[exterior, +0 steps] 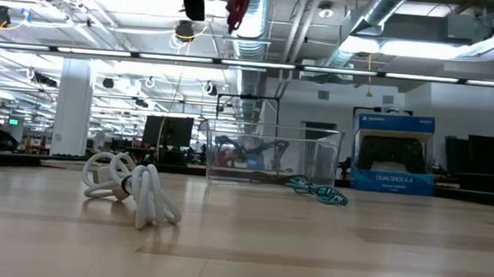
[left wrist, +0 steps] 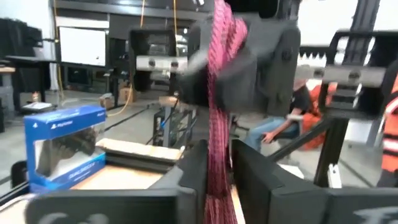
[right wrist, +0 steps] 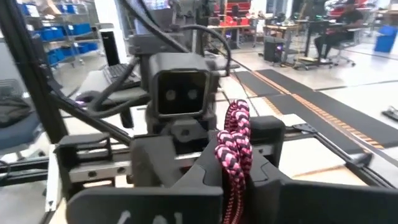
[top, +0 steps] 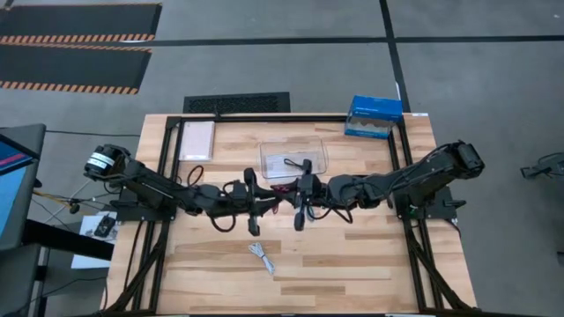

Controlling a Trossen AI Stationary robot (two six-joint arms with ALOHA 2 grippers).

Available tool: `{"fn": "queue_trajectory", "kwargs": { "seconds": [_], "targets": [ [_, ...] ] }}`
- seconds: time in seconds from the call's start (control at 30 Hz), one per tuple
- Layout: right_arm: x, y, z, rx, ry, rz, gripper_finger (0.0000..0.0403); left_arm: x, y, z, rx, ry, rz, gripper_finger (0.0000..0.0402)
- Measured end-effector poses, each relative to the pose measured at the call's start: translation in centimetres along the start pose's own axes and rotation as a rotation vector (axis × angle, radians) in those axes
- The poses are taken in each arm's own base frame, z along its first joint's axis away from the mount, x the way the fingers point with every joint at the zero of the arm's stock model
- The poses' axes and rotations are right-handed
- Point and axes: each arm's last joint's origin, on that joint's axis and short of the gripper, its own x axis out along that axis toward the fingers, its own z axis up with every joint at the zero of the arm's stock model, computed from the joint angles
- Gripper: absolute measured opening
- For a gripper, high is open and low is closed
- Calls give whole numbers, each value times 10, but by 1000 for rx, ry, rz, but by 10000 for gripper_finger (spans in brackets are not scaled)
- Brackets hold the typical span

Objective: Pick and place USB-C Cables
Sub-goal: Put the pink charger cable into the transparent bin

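Both grippers meet above the table's middle, my left gripper (top: 264,202) and my right gripper (top: 296,202) facing each other. The dark red cable (top: 280,195) runs between them, and only my right gripper is shut on it. Its end hangs at the top of the low view, dark red cable (exterior: 238,5). The white cable (top: 262,257) lies coiled on the table nearer the near edge, white cable (exterior: 132,187). The teal cable (exterior: 317,192) lies on the table in front of the clear bin. A black cable (top: 295,164) lies inside the bin. My left gripper is opening around the dark red cable's bundled strands (left wrist: 217,177) between its two fingers, coming level from the table's left. The cable is lifted clear of the table and runs on to the other gripper. My right gripper pinches the bundle's looped end (right wrist: 233,152) between its two fingers, coming level from the table's right; the loops stick out past the fingertips (right wrist: 264,165).
The clear plastic bin (top: 293,148) stands just beyond the grippers toward the far edge. A blue box (top: 374,116) sits at the far right corner, and a flat pale pad (top: 196,139) lies at the far left. The near half of the table holds only the white cable.
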Motion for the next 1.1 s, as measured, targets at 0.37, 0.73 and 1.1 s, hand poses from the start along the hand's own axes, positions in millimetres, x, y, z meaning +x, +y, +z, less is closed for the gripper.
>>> {"fn": "queue_trajectory", "kwargs": {
  "seconds": [0.37,0.73,1.1],
  "targets": [
    [2,-11,-2,-2,37,-71,13,-18,8,14,21,162,63,184],
    [-11,-51,16,-30,92,-246,13,-56,25,43,-40,302,146,189],
    [-28,-117,21,-73,254,-485,13,-65,29,46,-66,329,191,187]
  ]
}}
